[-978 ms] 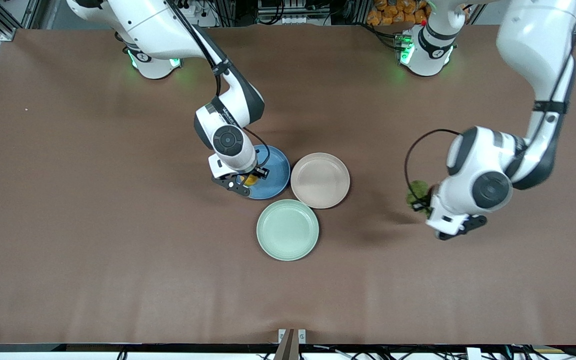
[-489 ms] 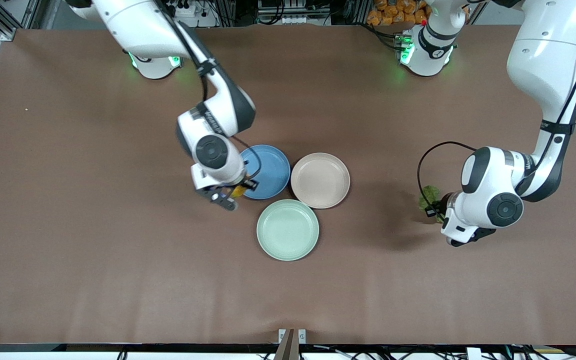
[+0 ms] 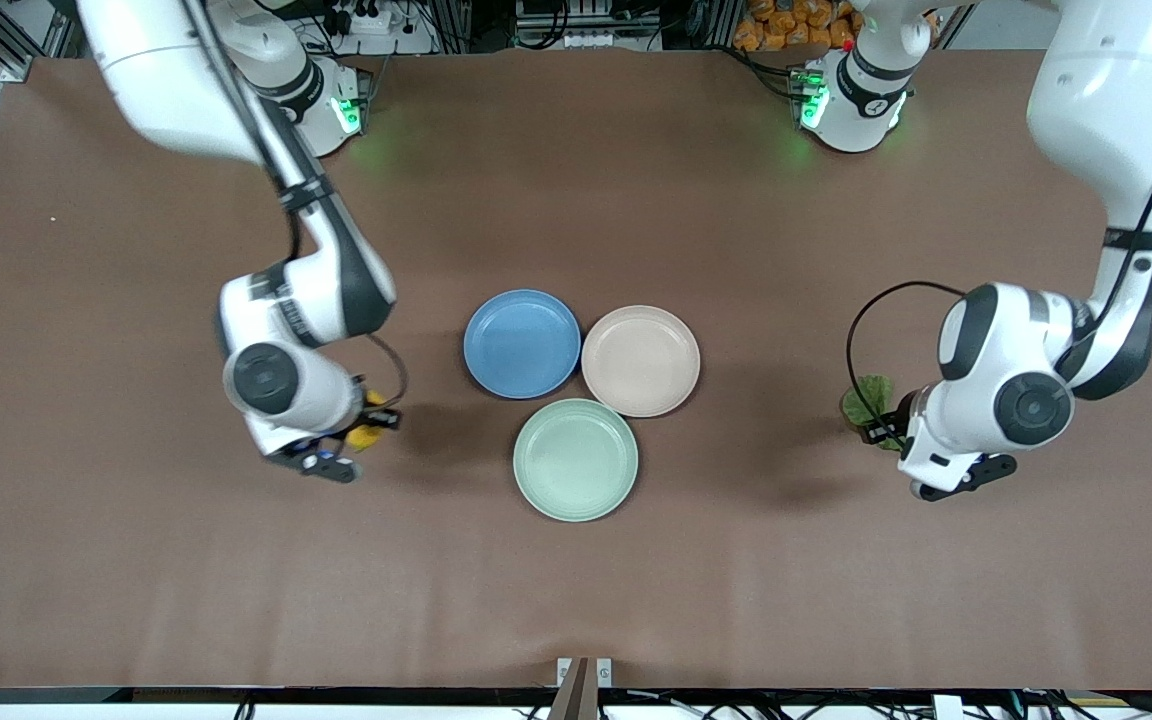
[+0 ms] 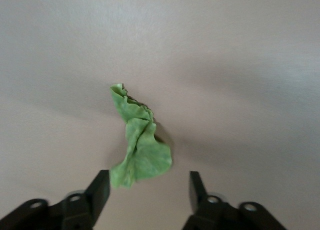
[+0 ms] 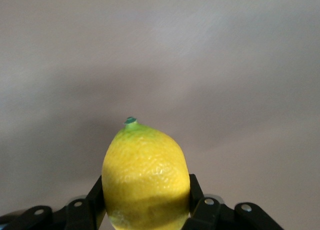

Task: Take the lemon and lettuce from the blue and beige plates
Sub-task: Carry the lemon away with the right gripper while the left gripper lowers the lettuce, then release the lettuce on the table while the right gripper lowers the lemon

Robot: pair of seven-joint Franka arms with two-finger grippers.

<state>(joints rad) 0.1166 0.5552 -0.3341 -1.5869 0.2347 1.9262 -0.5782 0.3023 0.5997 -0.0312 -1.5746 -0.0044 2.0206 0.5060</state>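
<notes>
My right gripper [image 3: 361, 440] is shut on the yellow lemon [image 3: 368, 433] and holds it over bare table, toward the right arm's end from the blue plate [image 3: 522, 343]. In the right wrist view the lemon [image 5: 145, 177] sits between the fingers of the right gripper [image 5: 145, 190]. The green lettuce [image 3: 866, 400] lies on the table toward the left arm's end, well away from the beige plate [image 3: 640, 360]. My left gripper [image 3: 884, 432] is open just over it. In the left wrist view the lettuce [image 4: 140, 145] lies just ahead of the left gripper [image 4: 148, 179], untouched. Both plates are bare.
A pale mint-green plate [image 3: 575, 459] lies nearer the front camera than the blue and beige plates and touches both. It holds nothing. Brown table [image 3: 576, 580] stretches on all sides of the three plates.
My right gripper has carried the lemon off the blue plate toward the right arm's end of the table. My left gripper and the lettuce have shifted slightly farther from the beige plate.
</notes>
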